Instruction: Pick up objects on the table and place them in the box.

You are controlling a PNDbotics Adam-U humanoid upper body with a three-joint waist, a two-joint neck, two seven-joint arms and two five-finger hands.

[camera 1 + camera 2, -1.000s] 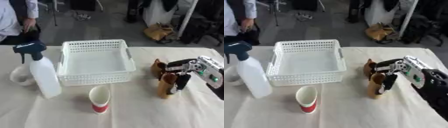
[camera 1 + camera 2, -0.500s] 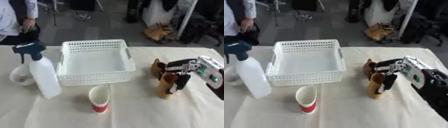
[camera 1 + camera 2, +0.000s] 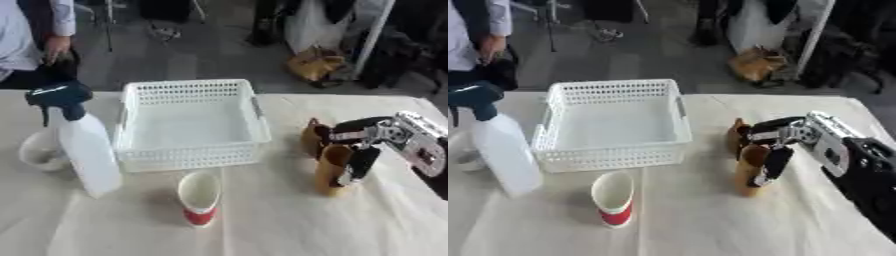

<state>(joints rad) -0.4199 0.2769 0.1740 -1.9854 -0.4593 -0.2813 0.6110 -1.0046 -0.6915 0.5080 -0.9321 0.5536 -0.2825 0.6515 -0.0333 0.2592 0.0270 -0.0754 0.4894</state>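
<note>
Where the cream cloth-covered table (image 3: 262, 225) runs out toward my right side, my right hand (image 3: 785, 142) reaches in from the right edge, its black fingers (image 3: 360, 165) curled down round a tall brown cylindrical object (image 3: 331, 170) that stands upright on the cloth — the fingers lie against its right face and the thumb side sits above it, so I count it as held. Just behind it, touching or nearly so, stands a second brown piece (image 3: 310, 138), shorter and darker; I cannot make out what either is beyond the colour and the upright shape. To the left of both, well apart from my hand, sits the white perforated plastic basket (image 3: 191, 156), rectangular, with nothing showing inside it. Just in front of its near wall stands a white paper cup with a red band at the bottom (image 3: 200, 197), upright and tilted a little in the view, mouth open toward me. Left of the basket, beside its left wall, stands a white spray bottle with a dark blue trigger head (image 3: 80, 142), and just behind and left of that a pale round bowl-like thing (image 3: 39, 151) rests on the cloth, partly hidden by the bottle. My left hand shows in neither view.
</note>
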